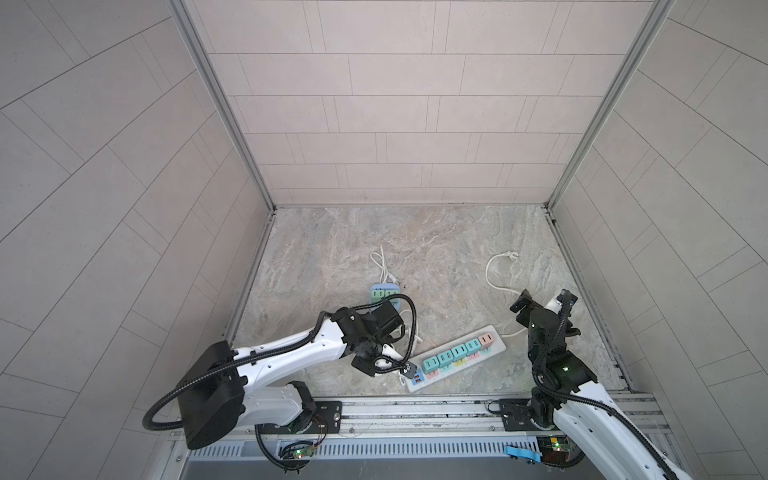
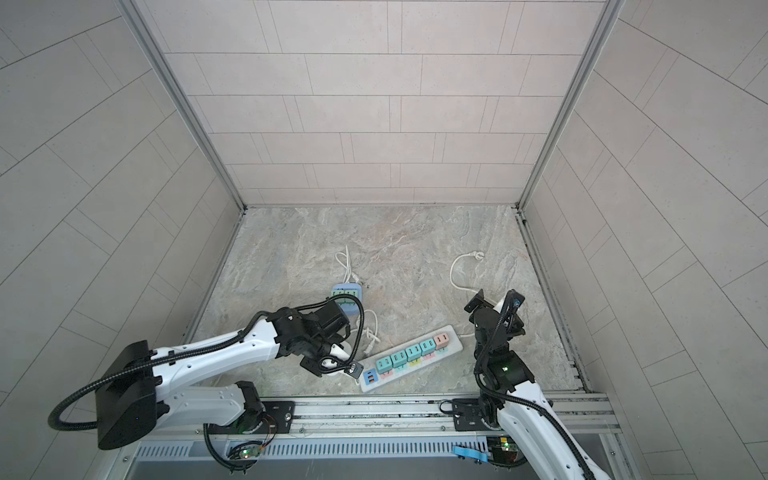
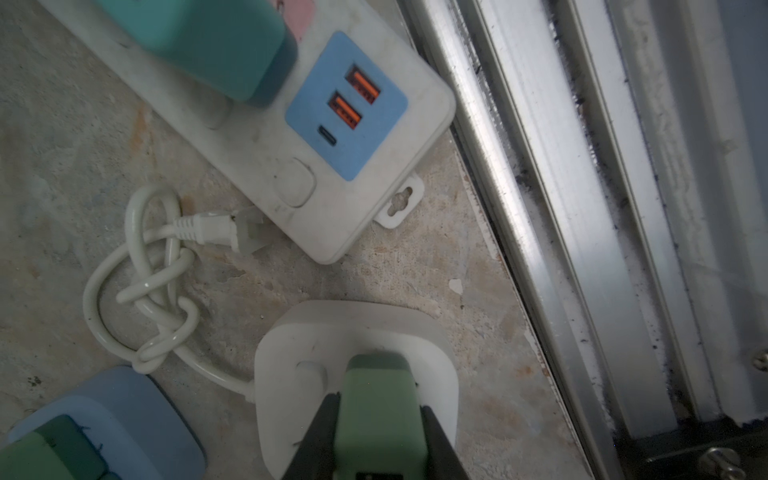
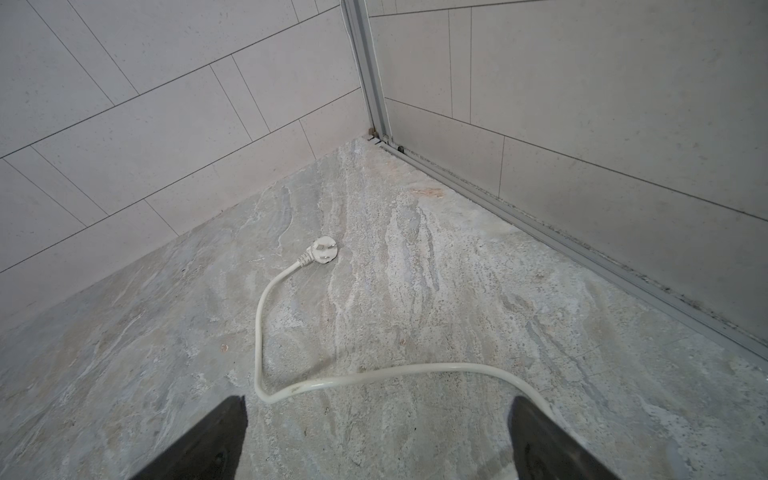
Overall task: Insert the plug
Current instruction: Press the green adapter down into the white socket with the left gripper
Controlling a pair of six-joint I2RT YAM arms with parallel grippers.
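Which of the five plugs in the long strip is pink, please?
The plug at the strip's cord end, farthest from the USB ports; the other four are teal.

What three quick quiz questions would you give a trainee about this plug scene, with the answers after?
1. True or false: the right gripper is shut.
2. What does the left gripper clamp? A: the green plug. B: a knotted cord. C: nothing.
3. How many orange USB ports show on the power strip's blue panel?

Key: 1 false, its jaws stand wide open; 2 A; 3 two.
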